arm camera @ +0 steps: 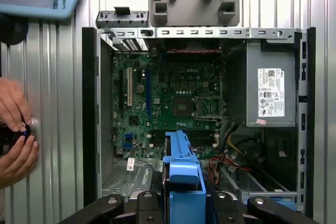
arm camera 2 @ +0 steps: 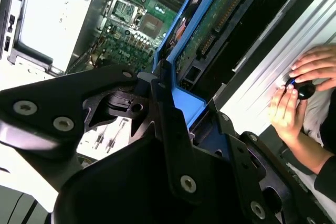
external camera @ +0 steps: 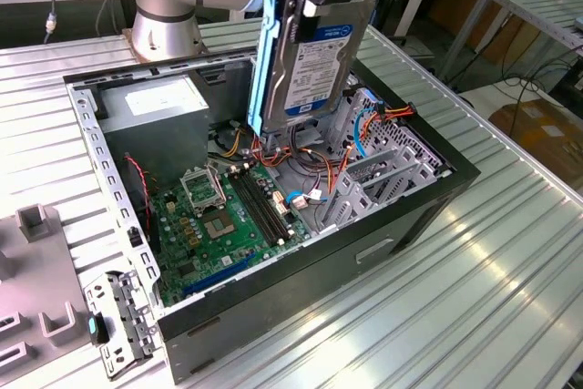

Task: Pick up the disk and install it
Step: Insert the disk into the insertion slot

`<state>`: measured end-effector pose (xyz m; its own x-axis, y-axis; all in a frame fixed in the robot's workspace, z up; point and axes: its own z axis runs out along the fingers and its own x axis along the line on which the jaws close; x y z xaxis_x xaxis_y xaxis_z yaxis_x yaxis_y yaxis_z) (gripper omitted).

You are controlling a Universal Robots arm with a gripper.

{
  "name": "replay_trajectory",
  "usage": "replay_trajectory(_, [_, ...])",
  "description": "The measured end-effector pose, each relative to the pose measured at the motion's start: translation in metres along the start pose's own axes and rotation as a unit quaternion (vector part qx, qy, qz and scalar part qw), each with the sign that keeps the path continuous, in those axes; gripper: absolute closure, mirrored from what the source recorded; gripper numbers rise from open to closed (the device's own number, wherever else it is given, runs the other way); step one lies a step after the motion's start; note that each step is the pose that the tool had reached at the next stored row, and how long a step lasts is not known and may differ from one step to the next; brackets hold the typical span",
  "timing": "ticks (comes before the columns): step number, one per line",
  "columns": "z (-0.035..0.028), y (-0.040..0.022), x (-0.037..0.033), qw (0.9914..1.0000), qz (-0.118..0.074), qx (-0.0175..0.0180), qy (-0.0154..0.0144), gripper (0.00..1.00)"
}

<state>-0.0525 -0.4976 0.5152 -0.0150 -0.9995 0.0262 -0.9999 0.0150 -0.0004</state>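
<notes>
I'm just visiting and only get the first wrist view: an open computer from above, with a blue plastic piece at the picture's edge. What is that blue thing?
Observer: A side rail on a hard disk. The exterior view shows its silver face and white label.
Operator: Is it in the computer yet?
Observer: No. In the exterior view the hand grips its top edge and holds it upright over the open computer case.
Operator: What's on its back?
Observer: The second wrist view shows a green circuit board there.
</notes>
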Motion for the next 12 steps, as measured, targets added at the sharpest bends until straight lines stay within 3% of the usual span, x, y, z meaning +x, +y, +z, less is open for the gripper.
replay_trajectory(6, [0.0022, -0.0265, 0.0005, 1.00000, 0.000, 0.0000, 0.0002, 0.63])
replay_trajectory(10, [0.0054, -0.0323, 0.0137, 1.00000, 0.000, 0.0000, 0.0001, 0.63])
replay_trajectory(12, [0.0070, -0.0340, 0.0234, 1.00000, 0.000, 0.0000, 0.0001, 0.63])
